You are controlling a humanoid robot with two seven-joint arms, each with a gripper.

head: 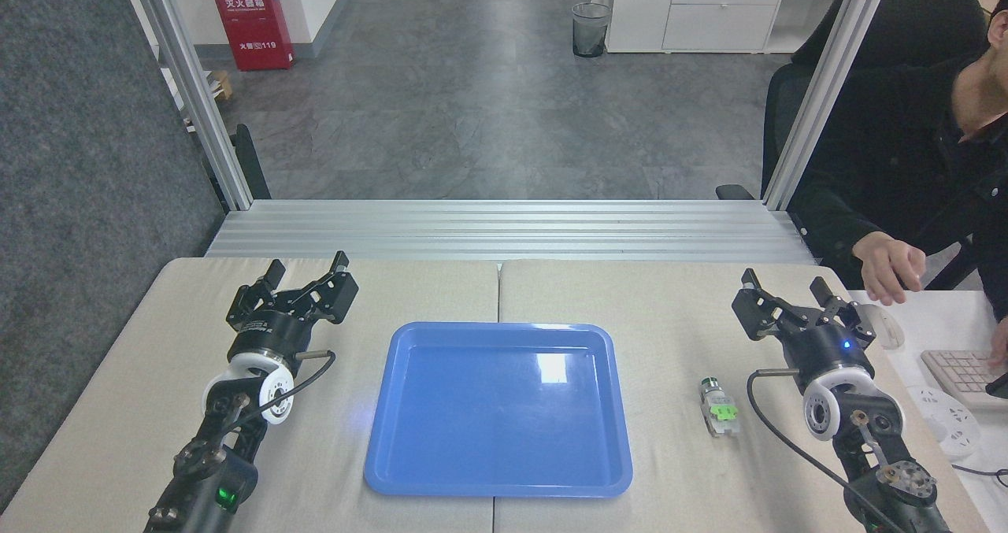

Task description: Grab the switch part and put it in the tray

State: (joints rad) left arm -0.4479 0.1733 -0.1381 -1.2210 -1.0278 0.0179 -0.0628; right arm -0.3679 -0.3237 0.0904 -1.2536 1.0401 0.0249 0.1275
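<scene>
Left claw point(307, 266) is hovering over the left half of the beige tabletop point(669, 297), fingers spread apart, released, gripping nothing. Its black body and white wrist ring are angling up from the lower left corner; a thin dark cable is looping off the wrist.

Just to the right of that claw, and nearer the robot, the tray point(378, 470) is lying flat across the seam between the two tabletop panels. Blue, glossy, a window glare showing on its floor. Nothing is sitting in it.

Right of the tray, apart from its rim, the switch part point(718, 409) is lying on the tabletop. Silver dark-tipped end is pointing away from the robot, green piece in the middle, pale block toward the robot. It is sitting to the left of the right claw and a little nearer the robot, not touching it.

Right claw point(783, 285) is hanging above the right side of the tabletop, fingers parted, released, empty. A small blue light is glowing on its body.

Further right, past that claw, a person in a dark top is sitting by a white desk, one hand point(890, 269) hovering near a pale mouse point(886, 326); a keyboard point(965, 375) is lying nearer the robot.
</scene>
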